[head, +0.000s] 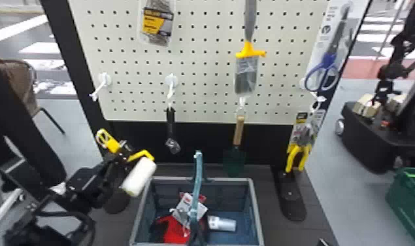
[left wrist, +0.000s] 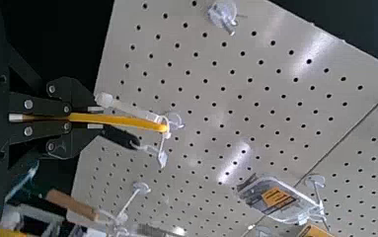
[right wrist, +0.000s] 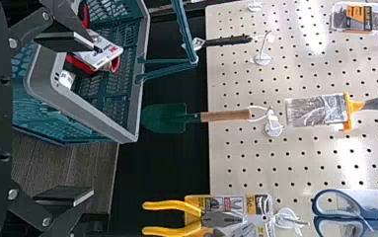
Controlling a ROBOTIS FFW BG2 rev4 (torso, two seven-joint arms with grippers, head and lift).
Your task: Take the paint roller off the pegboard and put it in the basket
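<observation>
Left of the basket in the head view, my left gripper is shut on the yellow frame of the paint roller. The white roller sleeve tilts near the basket's back left corner, and the yellow handle end stands below and apart from the leftmost hook. From the left wrist view, the left gripper pinches the yellow handle. My right gripper is outside the head view; in the right wrist view, the right gripper is open with nothing between its fingers, near the basket.
The basket's upright handle crosses its middle, above a red item and a clear cup. On the pegboard hang a wrench, trowel, brush, pliers and scissors.
</observation>
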